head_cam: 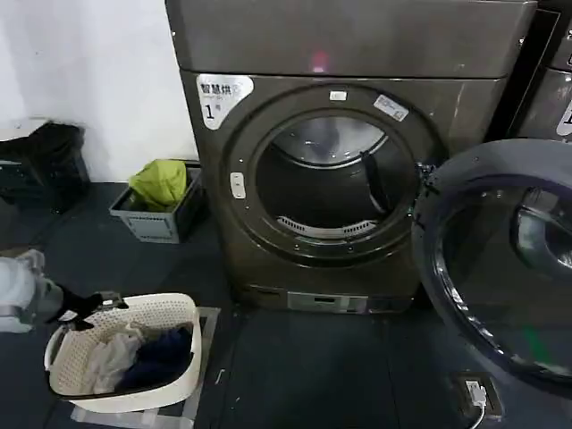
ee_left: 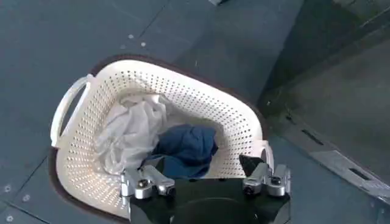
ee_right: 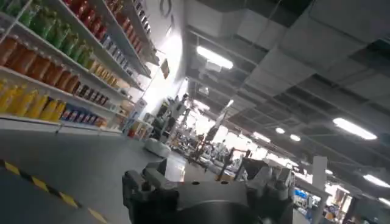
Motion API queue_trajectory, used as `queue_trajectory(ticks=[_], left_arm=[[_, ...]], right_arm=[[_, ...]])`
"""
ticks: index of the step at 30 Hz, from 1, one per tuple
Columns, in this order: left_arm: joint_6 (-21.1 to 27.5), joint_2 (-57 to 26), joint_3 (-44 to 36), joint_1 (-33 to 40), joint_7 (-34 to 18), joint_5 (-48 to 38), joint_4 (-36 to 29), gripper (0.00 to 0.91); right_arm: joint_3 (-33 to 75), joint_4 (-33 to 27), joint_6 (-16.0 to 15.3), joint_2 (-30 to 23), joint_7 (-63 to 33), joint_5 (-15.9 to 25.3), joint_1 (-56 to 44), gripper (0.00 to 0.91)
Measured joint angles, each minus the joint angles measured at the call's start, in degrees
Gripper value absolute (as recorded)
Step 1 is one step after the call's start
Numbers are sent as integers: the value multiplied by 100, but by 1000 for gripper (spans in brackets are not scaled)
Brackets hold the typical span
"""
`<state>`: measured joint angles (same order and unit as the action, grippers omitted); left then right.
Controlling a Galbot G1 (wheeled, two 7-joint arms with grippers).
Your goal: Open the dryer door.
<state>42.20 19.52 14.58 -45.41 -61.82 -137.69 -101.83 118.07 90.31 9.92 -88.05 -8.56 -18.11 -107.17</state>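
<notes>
The left claw [ee_left: 206, 182] is hanging wide open, holding nothing, over the laundry basket [ee_left: 234, 125] on the floor, probably ready for the clothes. Farther off, the dryer door [head_cam: 500, 259] is standing swung fully out beside the drum opening [head_cam: 331, 183], so opening looks finished. I cannot tell the right claw's [ee_right: 207, 182] spread.
</notes>
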Motion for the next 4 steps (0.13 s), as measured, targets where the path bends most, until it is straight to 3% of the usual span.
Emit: queue_trajectory(ticks=[4], left_arm=[[0,-1,0,-1,4,-8,4,907]], right_arm=[[-2,0,0,4,1,0,-1,907]])
